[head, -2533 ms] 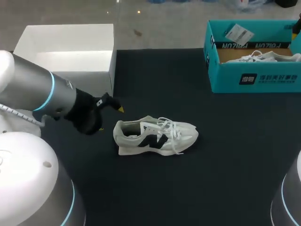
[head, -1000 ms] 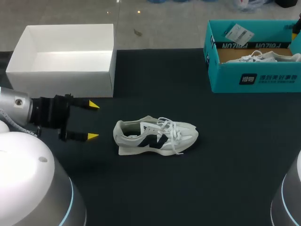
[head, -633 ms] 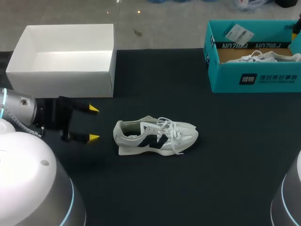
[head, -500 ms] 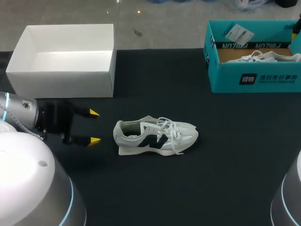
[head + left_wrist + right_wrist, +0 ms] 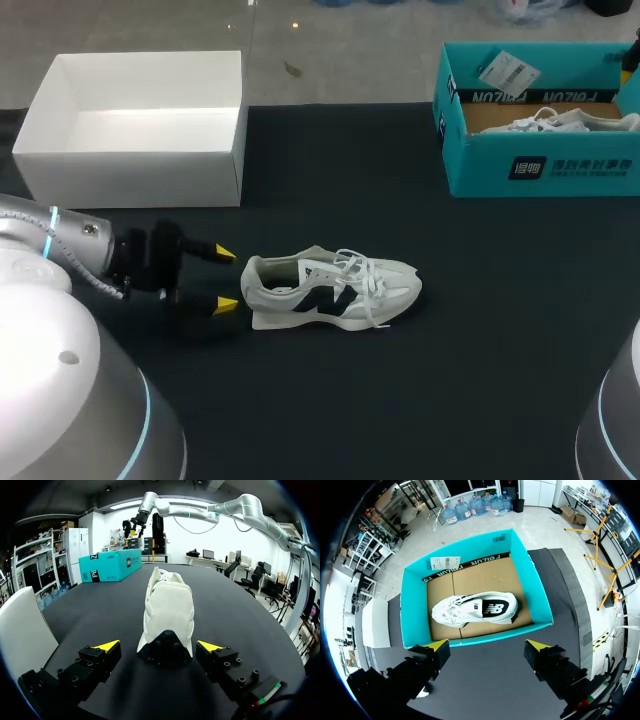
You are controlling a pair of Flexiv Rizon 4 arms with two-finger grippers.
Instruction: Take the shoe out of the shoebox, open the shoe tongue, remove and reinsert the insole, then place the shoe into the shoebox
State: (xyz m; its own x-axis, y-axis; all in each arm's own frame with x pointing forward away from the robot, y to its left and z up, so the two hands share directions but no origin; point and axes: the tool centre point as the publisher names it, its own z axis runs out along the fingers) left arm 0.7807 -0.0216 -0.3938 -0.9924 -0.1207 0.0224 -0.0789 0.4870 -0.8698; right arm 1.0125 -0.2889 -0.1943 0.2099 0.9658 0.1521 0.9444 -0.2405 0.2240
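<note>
A white shoe with a black side mark lies on its sole on the black table, toe to the right. My left gripper is low at its heel, open, the yellow tips just short of the heel. In the left wrist view the heel stands straight ahead between the spread fingers of the left gripper, untouched. The teal shoebox stands at the back right with a second white shoe in it. My right gripper hangs open above that shoebox, holding nothing.
An empty white box stands at the back left, close behind my left arm; its wall shows beside the left finger. Black tabletop stretches around and in front of the shoe.
My left gripper has moved right and a little toward the front, closing in on the shoe's heel, still open. The shoe and both boxes have not moved.
</note>
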